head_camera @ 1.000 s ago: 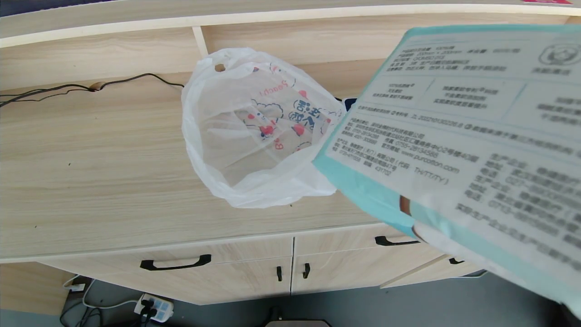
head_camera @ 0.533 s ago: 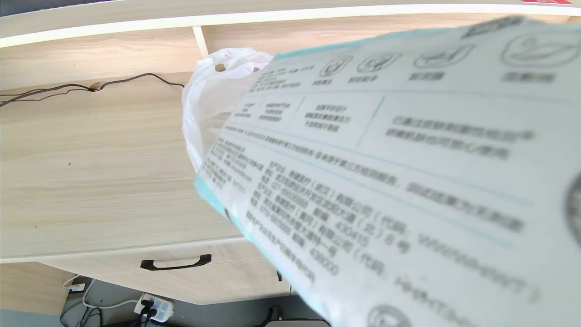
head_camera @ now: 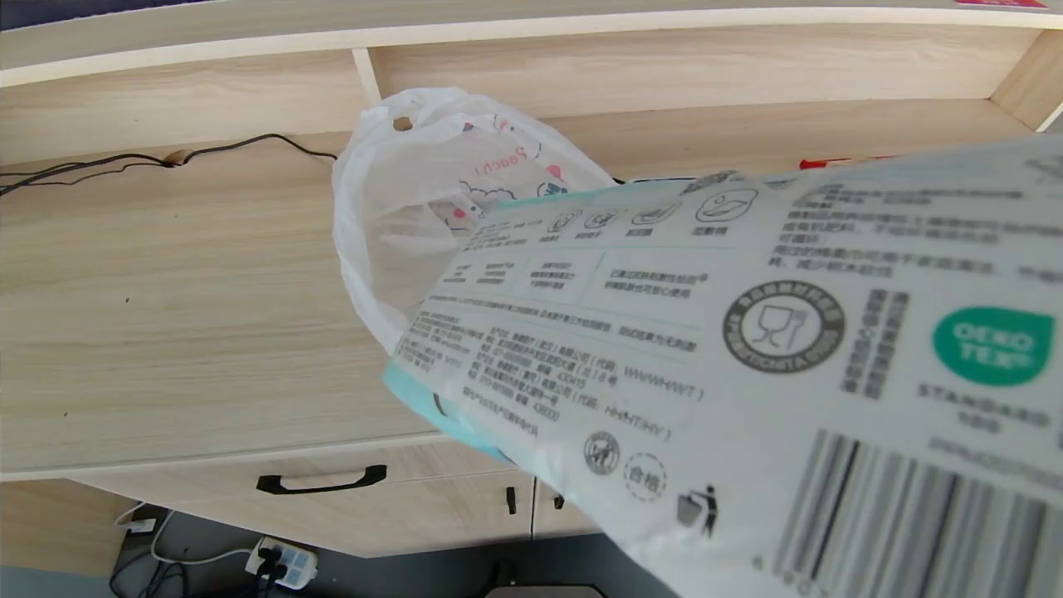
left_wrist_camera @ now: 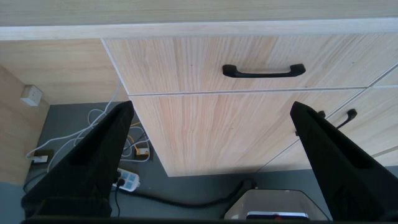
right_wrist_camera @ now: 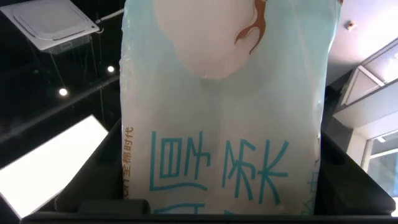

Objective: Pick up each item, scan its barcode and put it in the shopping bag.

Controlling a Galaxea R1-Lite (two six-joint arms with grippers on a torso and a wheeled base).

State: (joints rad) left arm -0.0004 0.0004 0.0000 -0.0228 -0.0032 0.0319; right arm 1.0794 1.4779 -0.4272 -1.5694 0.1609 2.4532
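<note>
- Right gripper (right_wrist_camera: 221, 127): clamped on the tissue pack (right_wrist_camera: 224, 124), one black finger on each side of it.
- Head view: the tissue pack (head_camera: 706, 349) fills the lower right of the frame, close to the camera, printed back facing up, barcode (head_camera: 897, 515) at the lower right corner.
- Pack's left corner overlaps the shopping bag (head_camera: 390, 216) in the frame; can't tell whether they touch.
- Bag stands mouth-open on the wooden counter (head_camera: 166, 316), upper centre; its own printed pattern shows on its wall.
- Left gripper (left_wrist_camera: 211, 109): fingers spread wide, nothing between them, in front of a drawer handle (left_wrist_camera: 263, 71).
- Black cable (head_camera: 166, 158) on the counter, upper left.
</note>
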